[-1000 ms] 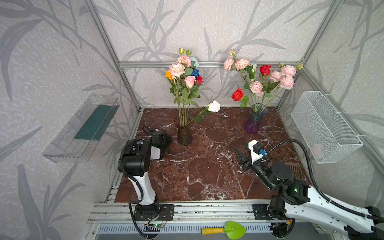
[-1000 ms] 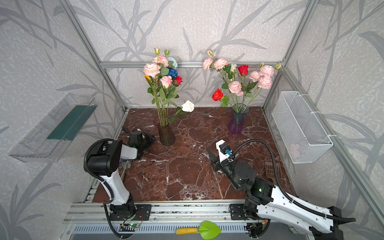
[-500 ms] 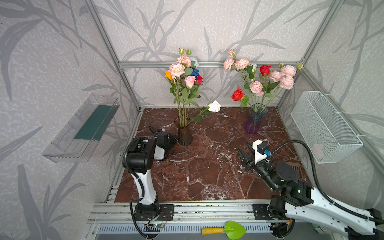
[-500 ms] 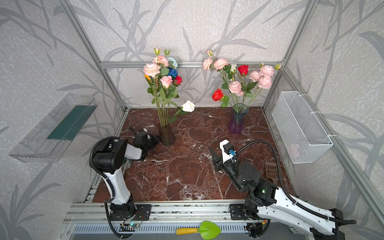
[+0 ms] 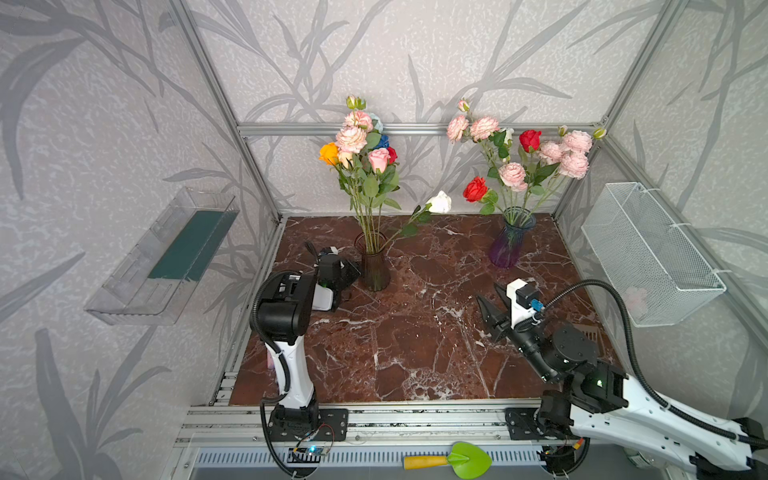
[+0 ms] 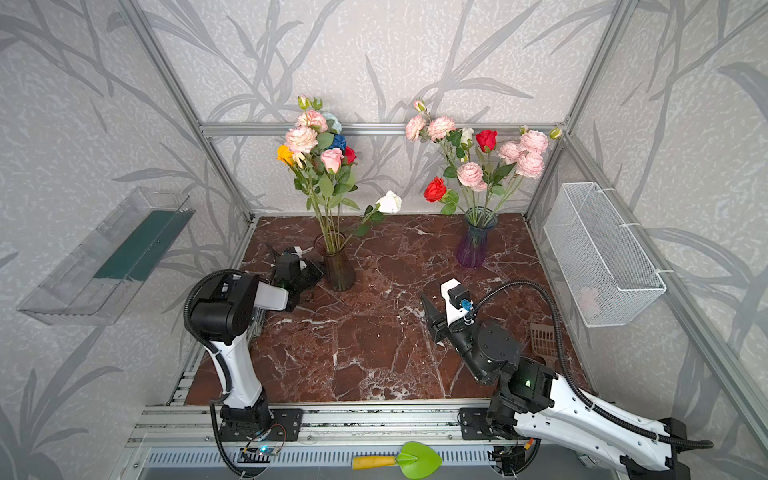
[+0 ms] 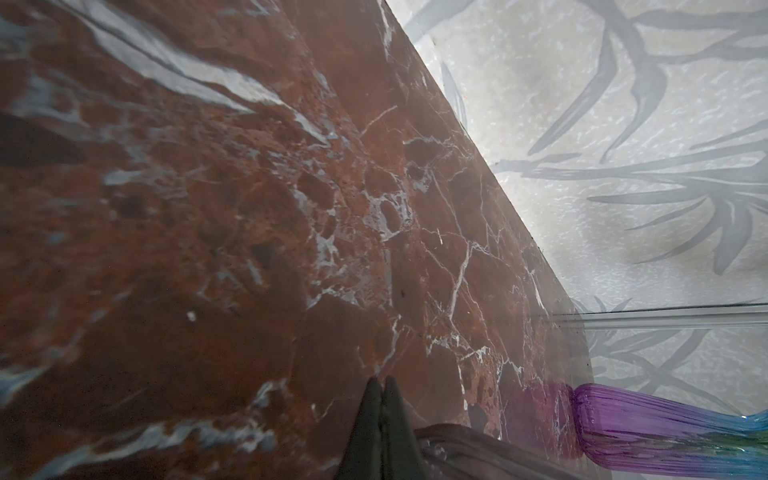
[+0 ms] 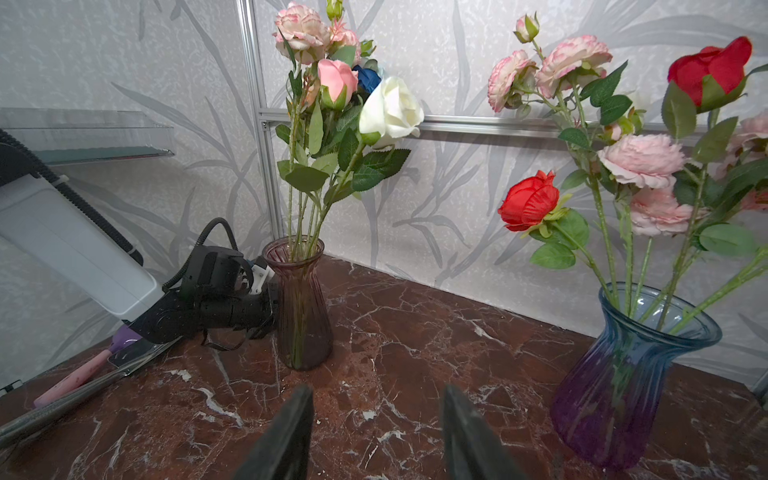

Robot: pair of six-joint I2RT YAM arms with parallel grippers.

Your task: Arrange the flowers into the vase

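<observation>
On the red-brown marble tabletop, a dark ribbed glass vase and a purple-to-blue glass vase are set apart; all the green-stemmed flowers are stood in these two, a white rose tilted outward; light, springy stems are judged best gripped mid-length, not at the soft blooms; the left gripper is closed on nothing beside the dark vase; the right gripper is half parted, empty.
</observation>
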